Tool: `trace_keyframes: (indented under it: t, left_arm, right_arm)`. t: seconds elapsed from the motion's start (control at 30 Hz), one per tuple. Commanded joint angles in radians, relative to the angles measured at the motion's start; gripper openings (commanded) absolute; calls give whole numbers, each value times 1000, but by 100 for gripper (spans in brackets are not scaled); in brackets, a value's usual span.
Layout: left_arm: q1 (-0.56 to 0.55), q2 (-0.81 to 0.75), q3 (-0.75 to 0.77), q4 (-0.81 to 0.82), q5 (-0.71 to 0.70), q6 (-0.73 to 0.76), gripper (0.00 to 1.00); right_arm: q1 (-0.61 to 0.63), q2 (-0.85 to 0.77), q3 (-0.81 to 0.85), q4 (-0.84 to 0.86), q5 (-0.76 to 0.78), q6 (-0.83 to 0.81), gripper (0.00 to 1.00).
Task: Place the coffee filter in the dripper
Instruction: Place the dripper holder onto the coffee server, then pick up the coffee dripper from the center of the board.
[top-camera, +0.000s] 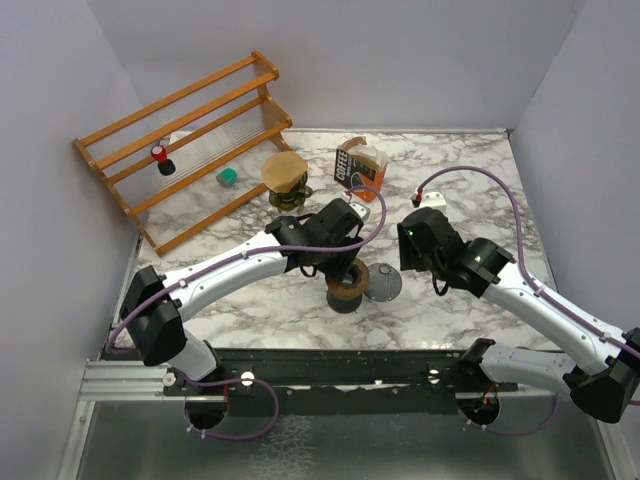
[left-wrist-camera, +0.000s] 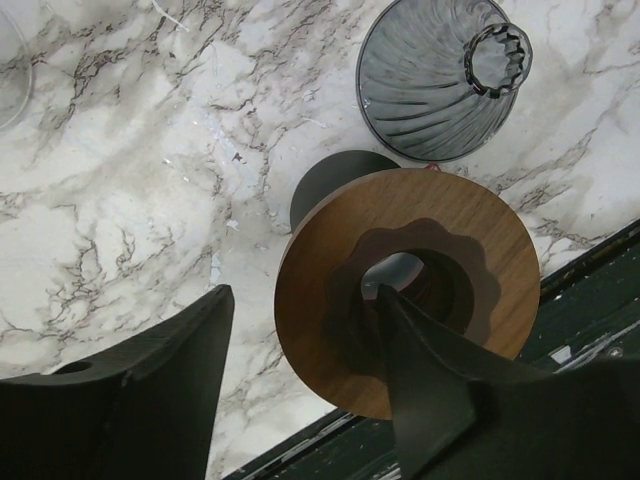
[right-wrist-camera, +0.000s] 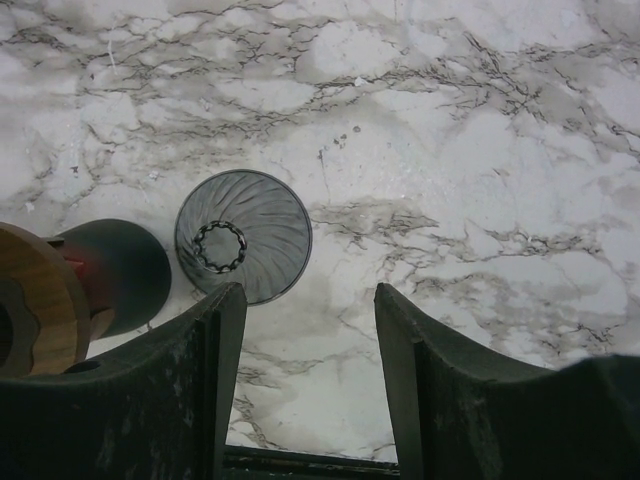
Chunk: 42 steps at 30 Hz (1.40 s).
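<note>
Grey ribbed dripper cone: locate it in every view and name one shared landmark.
Top external: the cone sits centre, just right of the wooden ring stand.
Left wrist: top right, above the stand.
Right wrist: left of centre, right of the stand.
Shared landmark: the wooden ring stand.

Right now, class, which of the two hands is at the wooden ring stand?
The left hand, its open fingers straddling the wooden ring stand's rim; the right hand hangs beside the grey dripper.

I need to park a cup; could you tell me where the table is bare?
Bare: back right, between box and wall; left, between rack and left arm. Crowded: the middle, with stand, dripper, left gripper and right gripper.
</note>
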Motion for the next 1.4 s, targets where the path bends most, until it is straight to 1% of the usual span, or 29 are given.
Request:
trace_keyframes:
  t: [0.0, 0.07, 0.1, 0.13, 0.17, 0.4, 0.57, 0.63, 0.9, 1.1, 1.37]
  left_arm:
    - [-7, -46, 0, 8, -30, 27, 65]
    - [-7, -55, 11, 7, -25, 36, 68]
    - [-7, -60, 17, 8, -22, 43, 73]
    - [-7, -66, 23, 7, -22, 50, 94]
    - [-7, -73, 29, 9, -23, 55, 98]
    - [-6, -158, 44, 38, -69, 73, 99]
    - [-6, -239, 11, 89, -119, 91, 99]
    - [-6, -275, -10, 105, -134, 94, 99]
    - [-6, -393, -118, 151, -147, 96, 99]
    - [-6, -432, -150, 154, -169, 100, 99]
    - [-6, -433, -168, 164, -173, 111, 99]
  right_arm:
    - [-3, -13, 5, -1, -40, -1, 60]
    - [-3, -13, 3, 5, -54, 0, 60]
    - [-3, -11, 1, 10, -63, 2, 60]
    - [-3, -9, -2, 14, -71, 4, 60]
    - [-3, -3, -5, 19, -81, 5, 60]
    - [-5, 42, -46, 92, -150, 29, 56]
    - [-12, 103, -65, 153, -186, 42, 48]
    - [-17, 124, -66, 166, -181, 47, 46]
    - [-56, 178, -98, 223, -198, 54, 34]
    - [-66, 204, -115, 241, -232, 58, 32]
    - [-68, 199, -145, 259, -266, 71, 32]
